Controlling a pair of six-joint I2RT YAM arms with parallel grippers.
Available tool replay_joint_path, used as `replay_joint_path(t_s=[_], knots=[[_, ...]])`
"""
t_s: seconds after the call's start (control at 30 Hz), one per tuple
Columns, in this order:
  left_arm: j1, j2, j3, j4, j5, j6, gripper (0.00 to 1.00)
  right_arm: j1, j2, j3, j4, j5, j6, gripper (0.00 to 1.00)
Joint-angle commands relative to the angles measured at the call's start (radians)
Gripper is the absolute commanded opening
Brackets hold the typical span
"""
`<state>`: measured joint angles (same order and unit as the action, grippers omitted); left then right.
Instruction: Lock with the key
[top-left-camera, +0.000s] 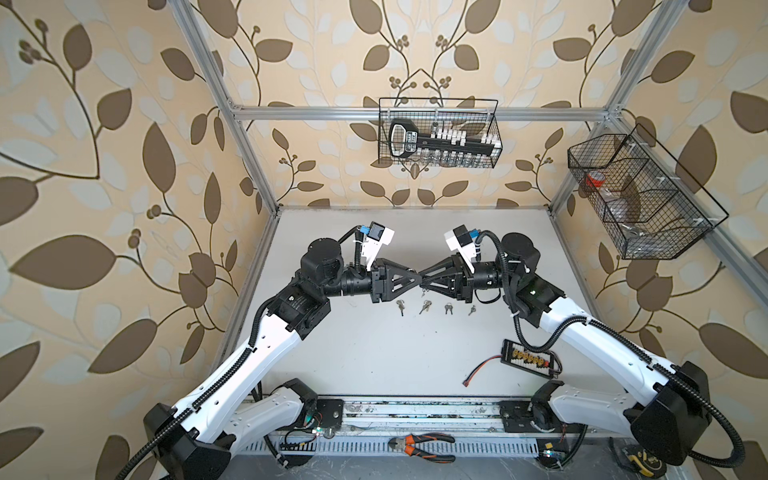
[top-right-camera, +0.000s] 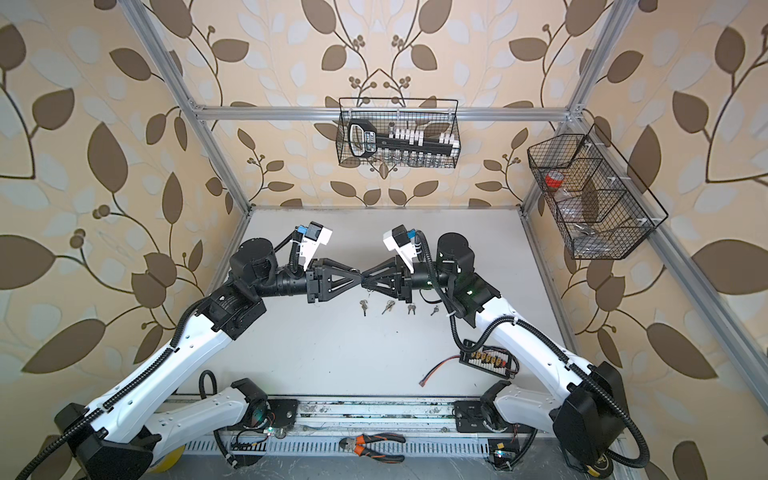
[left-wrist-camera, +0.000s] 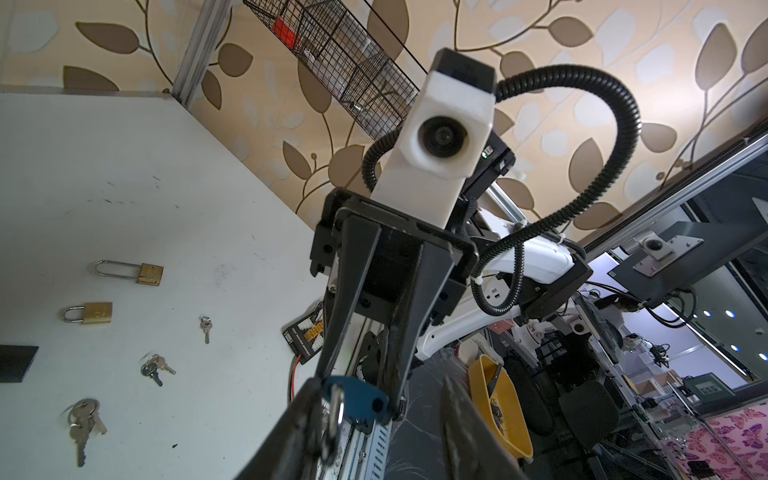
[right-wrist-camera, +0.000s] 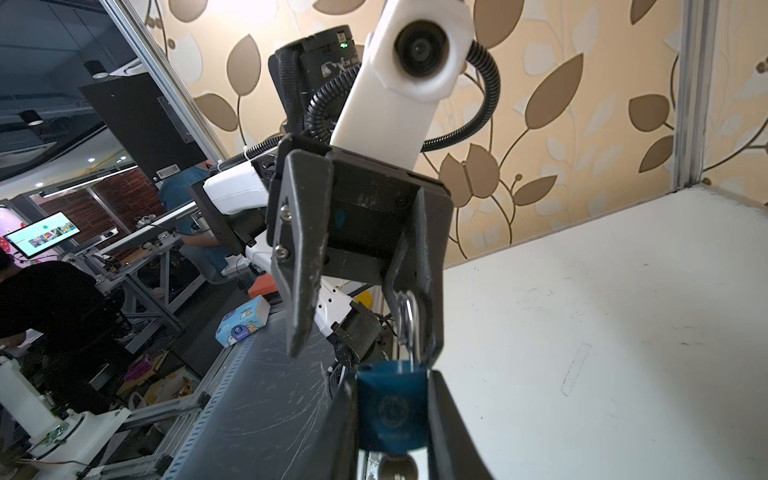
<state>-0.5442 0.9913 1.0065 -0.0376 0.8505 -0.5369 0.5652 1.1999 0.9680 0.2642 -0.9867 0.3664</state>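
Table edges: the white table (top-left-camera: 374, 357) stops at the patterned back wall. Aluminium frame posts (top-left-camera: 253, 166) stand at its back corners and a metal rail (top-left-camera: 415, 409) runs along the near side.
Open room: bare surface lies between the grippers and the back wall, and again between the row of keys and the rail. The two arms come in from the near corners and meet over the middle.
Side clutter: a connector board (top-left-camera: 530, 359) with a red wire lies near the right arm, and pliers (top-left-camera: 424, 446) lie on the near side of the rail. A back basket (top-left-camera: 438, 133) and a side basket (top-left-camera: 640, 195) hang on the walls, well above the table.
Keys: four small sets of keys (top-left-camera: 424, 307) lie in a row on the table just in front of the meeting grippers, each apart from the next.
Brass padlocks: two brass padlocks (left-wrist-camera: 97, 312) lie on the table near the keys, apart from each other; they show only in the left wrist view.
Right gripper (top-left-camera: 424, 280): clamped on the blue padlock (right-wrist-camera: 390, 409), with a finger on either side of its body.
Blue padlock: it is held above the tabletop at the middle, with its shackle (right-wrist-camera: 407, 324) pointing into the left gripper. A silvery piece shows under the body, cut by the picture's edge, so I cannot tell what it is.
Left gripper (top-left-camera: 415, 275): its jaws stand apart, astride the shackle. One finger (right-wrist-camera: 424, 257) is right against the shackle and the other finger is well off it.
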Motion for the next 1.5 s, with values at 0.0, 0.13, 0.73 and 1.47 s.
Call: replay_joint_path(t_s=[0.0, 0.13, 0.73, 1.47], knots=[[-0.005, -0.027, 0.052, 0.006, -0.031, 0.035, 0.43, -0.002, -0.016, 0.005, 0.001, -0.003, -0.004, 0.00], [-0.006, -0.025, 0.066, -0.026, -0.076, 0.048, 0.36, -0.003, -0.006, 0.011, -0.017, -0.029, -0.014, 0.00], [-0.007, 0.010, 0.086, -0.054, -0.084, 0.057, 0.14, -0.003, -0.008, 0.016, -0.003, -0.039, -0.007, 0.00], [-0.007, -0.045, 0.055, -0.047, -0.225, -0.064, 0.00, 0.077, -0.116, -0.010, -0.071, 0.299, -0.167, 0.59]])
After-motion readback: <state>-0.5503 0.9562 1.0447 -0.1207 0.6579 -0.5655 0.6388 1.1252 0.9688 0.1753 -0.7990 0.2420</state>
